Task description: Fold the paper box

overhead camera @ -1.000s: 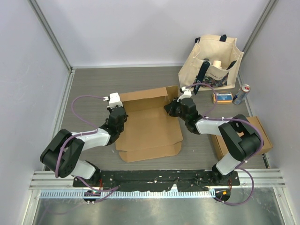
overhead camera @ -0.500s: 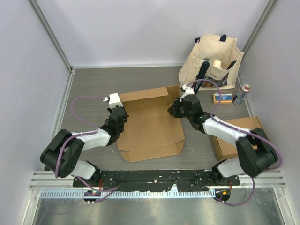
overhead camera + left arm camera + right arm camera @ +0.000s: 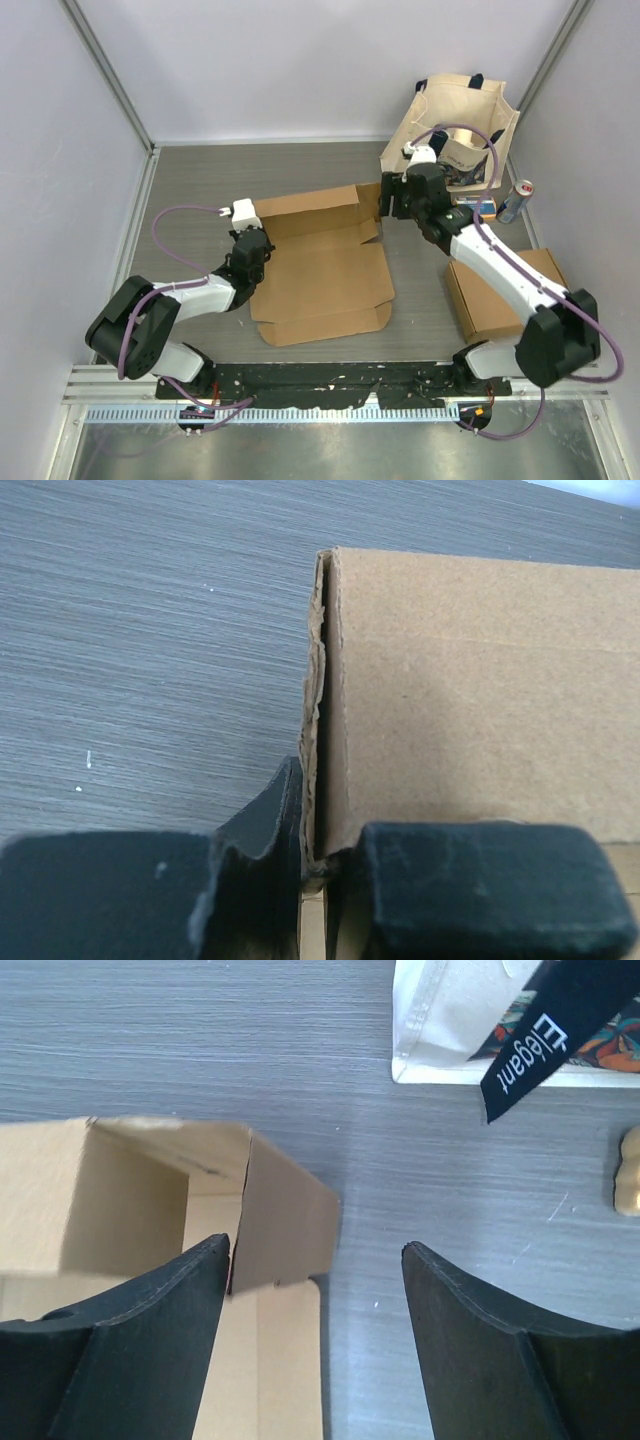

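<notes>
A: Where is the paper box (image 3: 320, 275), and what shape is it in?

B: It lies in the middle of the grey tabletop (image 3: 200, 190), between the two arms. Most of it is flat brown cardboard. Its back wall (image 3: 305, 205) stands upright along the far edge, and a short side flap (image 3: 372, 198) is bent forward at the wall's right end.

A: What is the left end effector (image 3: 250, 238) doing?

B: It is pressed together on the left end of the back wall. In the left wrist view its black fingers (image 3: 480, 880) pinch the folded edge of the paper box (image 3: 470, 700) from both sides, well above the tabletop.

A: And the right end effector (image 3: 392, 198)?

B: Its fingers are spread wide and it holds nothing. It hangs over the right end of the back wall, close to the side flap. In the right wrist view the right end effector (image 3: 315, 1260) has bare tabletop in most of its gap, and the side flap (image 3: 285, 1225) stands just beside its left finger. I cannot tell whether they touch.

A: Anything else nearby?

B: A cream tote bag (image 3: 455, 125) stands in the far right corner, a drinks can (image 3: 517, 200) is beside it, and a closed cardboard box (image 3: 505, 295) lies under the right arm.
</notes>
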Tool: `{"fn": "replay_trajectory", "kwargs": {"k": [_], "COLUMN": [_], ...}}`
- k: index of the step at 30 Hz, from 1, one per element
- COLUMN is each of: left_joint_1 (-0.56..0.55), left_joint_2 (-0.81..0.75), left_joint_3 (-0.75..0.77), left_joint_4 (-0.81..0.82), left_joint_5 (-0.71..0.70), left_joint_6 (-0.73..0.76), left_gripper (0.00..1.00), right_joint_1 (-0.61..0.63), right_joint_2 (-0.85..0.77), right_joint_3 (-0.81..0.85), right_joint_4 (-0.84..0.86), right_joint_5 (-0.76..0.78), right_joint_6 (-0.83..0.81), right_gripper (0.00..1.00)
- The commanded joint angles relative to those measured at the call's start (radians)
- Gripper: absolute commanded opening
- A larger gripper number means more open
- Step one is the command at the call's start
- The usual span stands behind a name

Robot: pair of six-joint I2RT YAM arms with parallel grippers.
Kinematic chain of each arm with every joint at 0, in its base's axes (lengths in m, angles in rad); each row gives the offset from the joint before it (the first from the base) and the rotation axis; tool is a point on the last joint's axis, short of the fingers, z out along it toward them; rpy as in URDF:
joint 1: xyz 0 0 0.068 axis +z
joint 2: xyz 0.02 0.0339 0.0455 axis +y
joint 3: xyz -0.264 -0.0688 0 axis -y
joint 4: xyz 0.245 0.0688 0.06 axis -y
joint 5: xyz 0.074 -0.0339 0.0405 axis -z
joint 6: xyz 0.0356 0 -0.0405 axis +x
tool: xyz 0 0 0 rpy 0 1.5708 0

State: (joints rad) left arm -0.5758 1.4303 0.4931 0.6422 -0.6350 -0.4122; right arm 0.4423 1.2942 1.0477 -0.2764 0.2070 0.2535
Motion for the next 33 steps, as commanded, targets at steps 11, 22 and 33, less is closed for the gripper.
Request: {"fn": "replay_trajectory", "kwargs": {"k": [11,22,33], "left_joint_1": [-0.007,-0.038,-0.047], "left_joint_2": [-0.007,-0.019,0.015], "left_joint_3": [-0.002,0.022,0.004], "left_joint_4": [0.024,0.024,0.043], "left_joint_5": [0.011,0.011,-0.020], "left_joint_6": [-0.002,0.009,0.023], "left_gripper": [0.00,0.00,0.00], "right_joint_1": [0.018,0.058,0.111], "right_joint_2": [0.145,0.137,0.039], "right_joint_3": [0.173,0.138,-0.124], "right_joint_4": [-0.082,-0.060,0.215], "right_joint_5": [-0.112,-0.383,-0.345], "right_joint_6": [-0.019,0.381,0.124], "right_gripper": [0.03,0.01,0.30]}}
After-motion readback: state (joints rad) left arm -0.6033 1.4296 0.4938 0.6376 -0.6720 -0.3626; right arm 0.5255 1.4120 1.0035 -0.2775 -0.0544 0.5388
